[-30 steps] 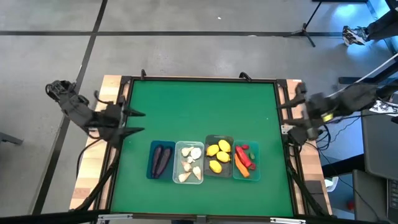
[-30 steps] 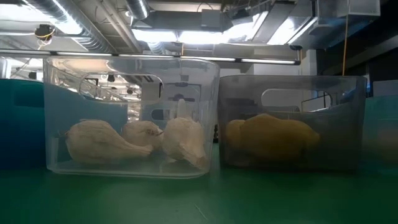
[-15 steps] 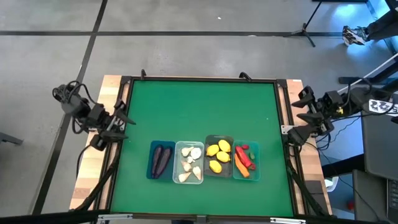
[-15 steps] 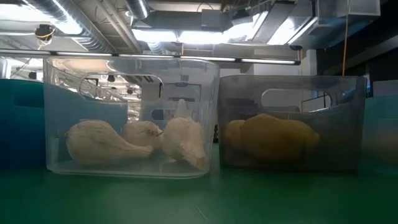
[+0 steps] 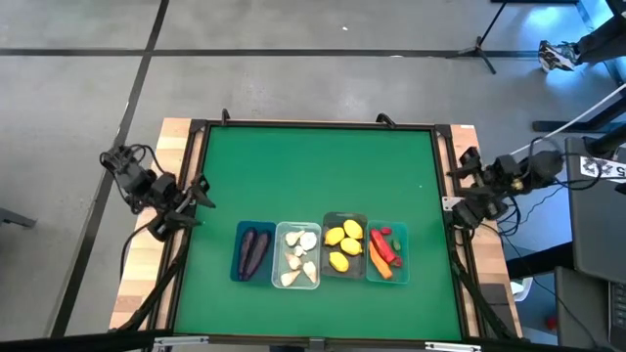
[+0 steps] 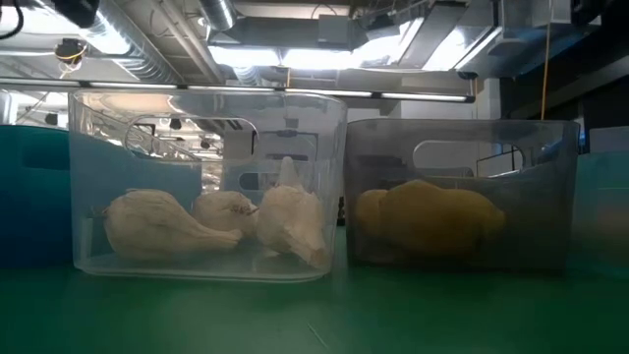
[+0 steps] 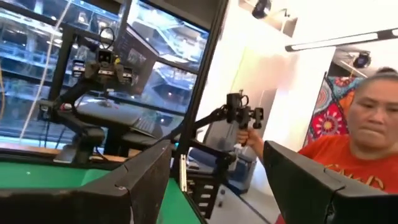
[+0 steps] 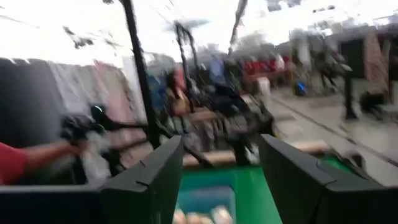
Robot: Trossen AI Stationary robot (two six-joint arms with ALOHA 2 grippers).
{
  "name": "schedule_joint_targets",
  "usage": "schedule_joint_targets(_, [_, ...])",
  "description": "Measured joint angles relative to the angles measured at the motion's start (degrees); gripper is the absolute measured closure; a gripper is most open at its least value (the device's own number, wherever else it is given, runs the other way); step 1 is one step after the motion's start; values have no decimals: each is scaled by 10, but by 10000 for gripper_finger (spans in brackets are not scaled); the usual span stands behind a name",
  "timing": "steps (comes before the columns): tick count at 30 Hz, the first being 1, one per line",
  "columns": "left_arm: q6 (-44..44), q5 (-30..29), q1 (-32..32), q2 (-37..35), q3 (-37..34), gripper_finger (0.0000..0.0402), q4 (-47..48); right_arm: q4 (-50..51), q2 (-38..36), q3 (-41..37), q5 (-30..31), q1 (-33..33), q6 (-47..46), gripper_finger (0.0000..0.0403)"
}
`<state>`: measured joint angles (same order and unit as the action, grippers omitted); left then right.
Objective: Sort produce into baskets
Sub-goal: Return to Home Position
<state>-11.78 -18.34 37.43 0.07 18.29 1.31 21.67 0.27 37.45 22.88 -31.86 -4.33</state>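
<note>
Two eggplants lie parallel, lengthwise along the blue bin.

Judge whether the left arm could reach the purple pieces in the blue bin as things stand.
Probably yes: the left gripper sits open at the left edge of the green mat, with nothing between it and the open-topped blue bin.

left gripper and right gripper each sit tucked at own side, pointing inward, fingers spread apart.
</note>
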Motion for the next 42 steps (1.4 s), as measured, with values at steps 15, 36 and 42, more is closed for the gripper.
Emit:
schedule_joint_targets(15, [-15, -23, -1, 9, -179, 150, -178, -75, 0, -123, 4, 0, -30, 194])
schedule_joint_targets(36, [21, 3, 0, 8, -178, 151, -56, -255, -1, -364, -47, 0, 14, 194])
schedule_joint_targets(42, [23, 4, 0, 8, -178, 151, -47, -257, 2, -367, -50, 0, 19, 194])
